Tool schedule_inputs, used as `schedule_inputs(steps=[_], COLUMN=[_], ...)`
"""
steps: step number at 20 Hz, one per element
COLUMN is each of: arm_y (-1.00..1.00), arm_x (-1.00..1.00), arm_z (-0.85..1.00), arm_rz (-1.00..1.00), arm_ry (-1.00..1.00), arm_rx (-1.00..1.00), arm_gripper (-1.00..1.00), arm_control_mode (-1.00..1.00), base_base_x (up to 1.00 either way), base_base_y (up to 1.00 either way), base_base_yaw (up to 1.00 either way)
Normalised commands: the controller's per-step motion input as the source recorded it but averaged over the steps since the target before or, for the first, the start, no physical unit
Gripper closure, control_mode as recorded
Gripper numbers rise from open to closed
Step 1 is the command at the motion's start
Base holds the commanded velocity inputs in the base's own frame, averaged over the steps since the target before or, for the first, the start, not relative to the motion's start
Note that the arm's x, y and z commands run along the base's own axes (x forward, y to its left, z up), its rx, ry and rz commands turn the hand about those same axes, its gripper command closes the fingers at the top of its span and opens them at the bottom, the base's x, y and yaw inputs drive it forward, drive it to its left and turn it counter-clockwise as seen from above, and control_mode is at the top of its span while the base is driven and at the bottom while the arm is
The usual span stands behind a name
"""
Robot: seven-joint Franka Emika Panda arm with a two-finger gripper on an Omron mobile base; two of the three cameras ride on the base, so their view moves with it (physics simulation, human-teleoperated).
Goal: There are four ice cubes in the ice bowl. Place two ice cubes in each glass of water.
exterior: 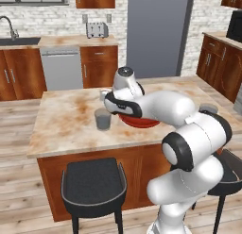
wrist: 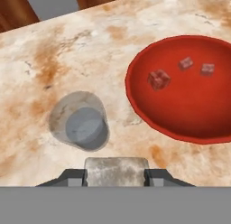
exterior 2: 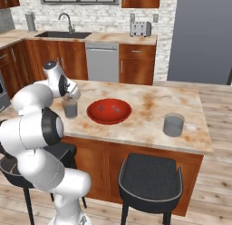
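- Three cubes lie in the bowl (wrist: 180, 90): cube one (wrist: 159, 79), cube two (wrist: 185, 63) and cube three (wrist: 207, 68), all apart from each other on the red floor.
- One pale block sits clamped between the fingertips of the gripper (wrist: 116, 170); judging by the count, it is the fourth cube (wrist: 116, 166) (the fit looks snug, with both tips against its sides).
- Directly ahead of the gripper in the hand view stands the near glass (wrist: 83, 123), just beside the bowl's rim but not touching it.
- To do this step well, I judge the hand should centre the cube over the glass mouth before the fingers part, and go low enough that the cube cannot bounce off the rim onto the counter (wrist: 67, 51).
- Keeping clear of the glass wall matters too; a nudge could tip it or slide it into the bowl.
- Right base view offers what the hand view lacks: the far glass (exterior 2: 173, 124), well apart on the other side of the bowl, toward the counter's end.
- Left base view has the forearm covering most of the bowl, leaving a red sliver, while the hand view gives the cubes plainly.
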Motion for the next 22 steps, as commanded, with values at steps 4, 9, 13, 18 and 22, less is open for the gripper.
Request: schedule_inputs(steps=[4, 9, 13, 18, 22], arm_y=[0.4, 0.17, 0.01, 0.0, 0.0], arm_x=[0.08, 0.0, 0.06, 0.0, 0.0], arm_z=[0.02, 0.0, 0.0, -0.01, -0.01], arm_rz=[0.0, 0.0, 0.0, 0.0, 0.03], arm_ry=[-0.08, 0.0, 0.0, 0.0, 0.0], arm_rx=[0.04, 0.11, 0.1, 0.07, 0.01], arm_gripper=[1.0, 1.0, 1.0, 1.0, 1.0], arm_control_mode=[-1.0, -1.0, -1.0, -1.0, -1.0], base_base_x=[0.0, 0.0, 0.0, 0.0, 0.0], base_base_y=[0.0, 0.0, 0.0, 0.0, 0.0], base_base_yaw=[0.0, 0.0, 0.0, 0.0, 0.0])
